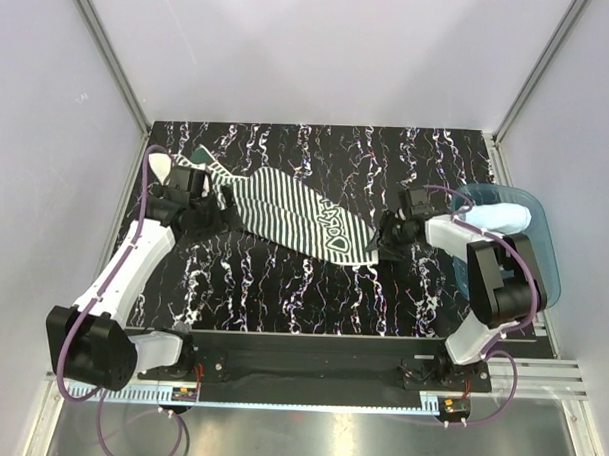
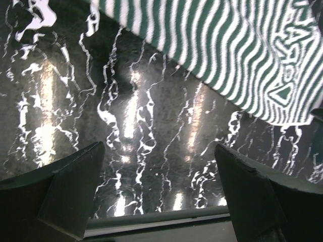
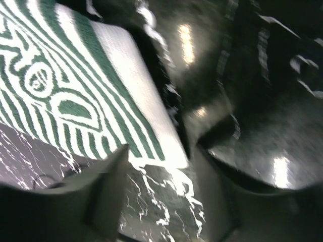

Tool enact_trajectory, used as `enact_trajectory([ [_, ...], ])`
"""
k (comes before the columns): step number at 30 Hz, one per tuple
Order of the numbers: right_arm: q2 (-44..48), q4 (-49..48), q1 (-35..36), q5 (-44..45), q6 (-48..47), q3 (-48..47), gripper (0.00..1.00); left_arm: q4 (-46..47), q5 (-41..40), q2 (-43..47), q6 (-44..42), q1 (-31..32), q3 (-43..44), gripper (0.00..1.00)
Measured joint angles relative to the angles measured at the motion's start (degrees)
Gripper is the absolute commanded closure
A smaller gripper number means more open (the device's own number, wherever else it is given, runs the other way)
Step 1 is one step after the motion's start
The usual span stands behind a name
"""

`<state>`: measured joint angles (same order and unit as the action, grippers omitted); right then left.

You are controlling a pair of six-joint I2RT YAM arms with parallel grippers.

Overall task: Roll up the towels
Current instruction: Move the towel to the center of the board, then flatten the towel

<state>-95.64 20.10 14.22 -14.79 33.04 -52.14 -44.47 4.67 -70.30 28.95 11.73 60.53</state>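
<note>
Only the left wrist camera shows the left gripper [image 2: 159,174] plainly: its two dark fingers [image 2: 65,191] stand wide apart and hold nothing, with bare black, white-veined marble-patterned table [image 2: 126,101] between them. The narrow dark-green-and-white striped cloth towel [image 2: 242,55] lies beyond the tips, apart from them.

The right wrist camera shows the right gripper [image 3: 161,191] with a gap between its jaws and the table visible through it. The towel's white-hemmed corner lies just at the fingertips; whether they touch it I cannot tell.

The overhead view alone shows the whole layout. The striped towel lies unrolled but bunched at its left end, stretched slantwise across the middle of the table from the left gripper to the right one, with woven lettering near its right end. The plain pale blue towel [image 1: 500,215] sits in a translucent blue plastic tray [image 1: 546,258] at the table's right edge, beside the right arm.
</note>
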Motion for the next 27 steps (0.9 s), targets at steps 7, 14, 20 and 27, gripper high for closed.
enact_trajectory([
  [7,-2.78,-2.45,3.48,-2.40,0.42,-0.79,1.00,0.55,-0.04,1.88,-1.29,-3.52,-3.41,0.04],
  [14,0.13,3.74,4.55,-5.75,2.23,-9.84,1.00,0.92,0.07,4.15,-1.53,-6.58,-6.14,0.07],
  [20,2.45,12.39,5.14,-6.25,3.26,-42.88,1.00,1.11,-0.87,4.74,-0.85,-7.52,-6.36,0.07],
  [27,5.73,19.02,5.16,0.94,2.56,-71.06,1.00,1.40,-2.45,-1.11,0.76,-10.16,-4.09,0.08],
])
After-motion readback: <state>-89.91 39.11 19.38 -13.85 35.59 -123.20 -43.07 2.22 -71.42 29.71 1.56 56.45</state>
